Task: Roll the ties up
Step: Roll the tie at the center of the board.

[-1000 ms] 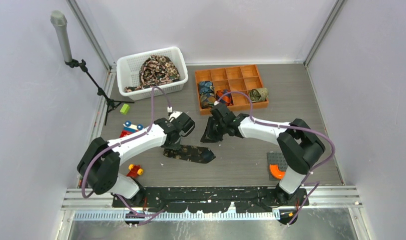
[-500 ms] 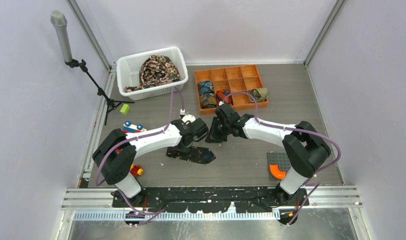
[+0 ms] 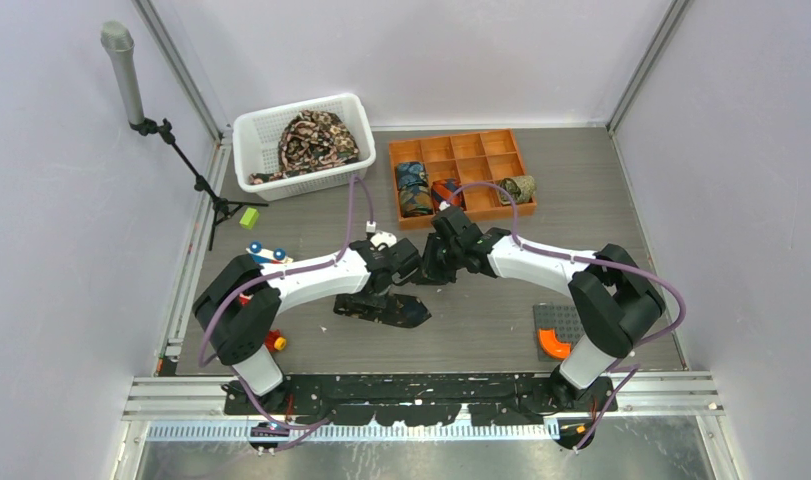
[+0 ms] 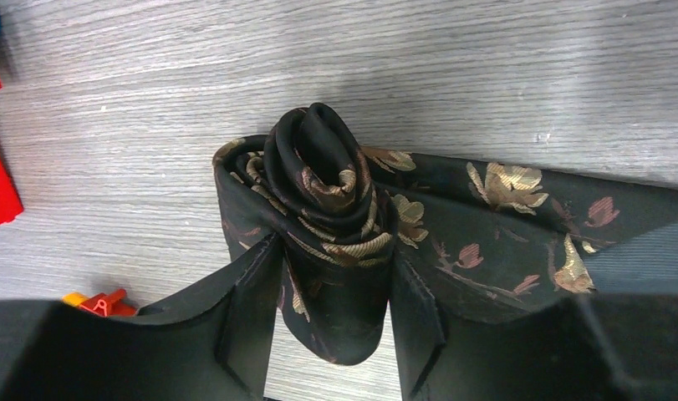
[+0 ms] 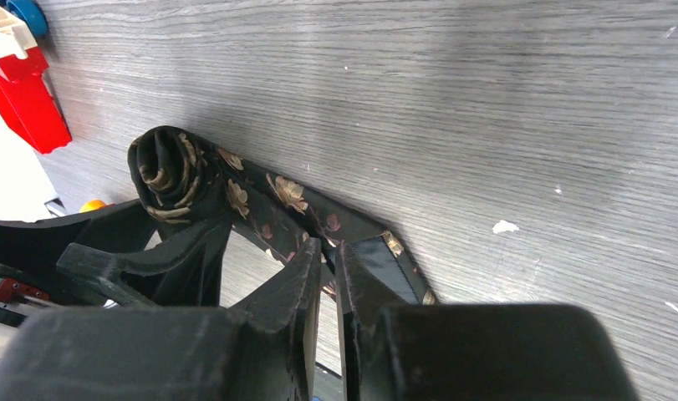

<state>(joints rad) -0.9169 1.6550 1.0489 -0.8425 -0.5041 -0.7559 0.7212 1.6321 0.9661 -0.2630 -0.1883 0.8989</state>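
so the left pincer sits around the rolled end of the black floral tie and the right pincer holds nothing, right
Yes. The right pincer is shut on nothing, as the right wrist view shows. The left pincer does sit around the rolled end.

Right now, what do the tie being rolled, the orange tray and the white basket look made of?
The tie: woven fabric, probably silk or polyester; faint sheen, soft folds, floral pattern.
The orange tray: rigid matte plastic, likely; thin moulded dividers.
The white basket: likely plastic; slotted lattice walls.
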